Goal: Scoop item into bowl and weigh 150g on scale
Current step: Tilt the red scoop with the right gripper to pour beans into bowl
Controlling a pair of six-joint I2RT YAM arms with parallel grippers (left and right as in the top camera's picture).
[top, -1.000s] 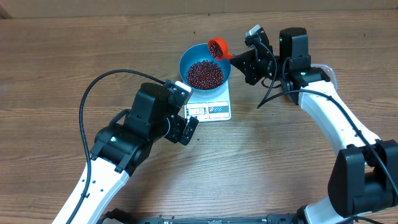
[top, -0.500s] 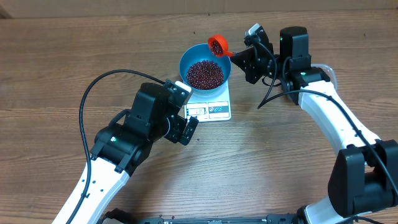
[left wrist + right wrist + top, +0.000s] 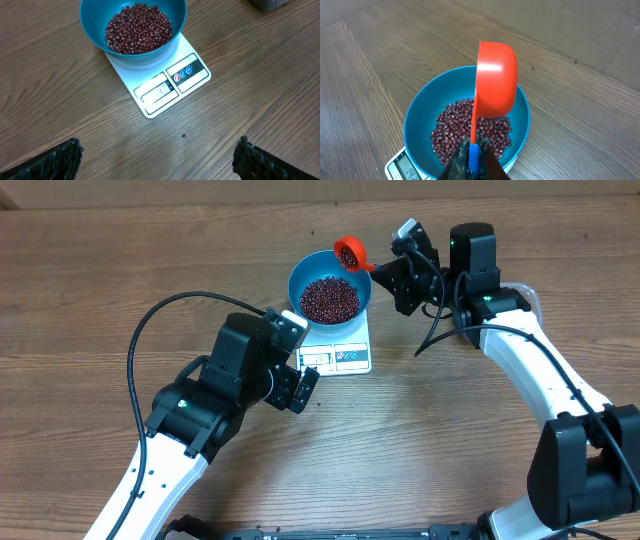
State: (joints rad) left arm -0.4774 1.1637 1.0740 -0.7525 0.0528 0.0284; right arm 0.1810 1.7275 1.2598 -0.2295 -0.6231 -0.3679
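The blue bowl stands on the white scale and holds a heap of dark red-brown beans. My right gripper is shut on the blue handle of an orange scoop. The scoop is tilted on its side above the bowl's far rim, with beans showing in its mouth in the overhead view. My left gripper stands open over bare table in front of the scale, nothing between its fingers.
A single loose bean lies on the wooden table in front of the scale. At the top right edge of the left wrist view a dark object shows partly. A black cable loops over the left arm.
The scoop has shifted very slightly toward the bowl's far rim. Both arms otherwise hold still.
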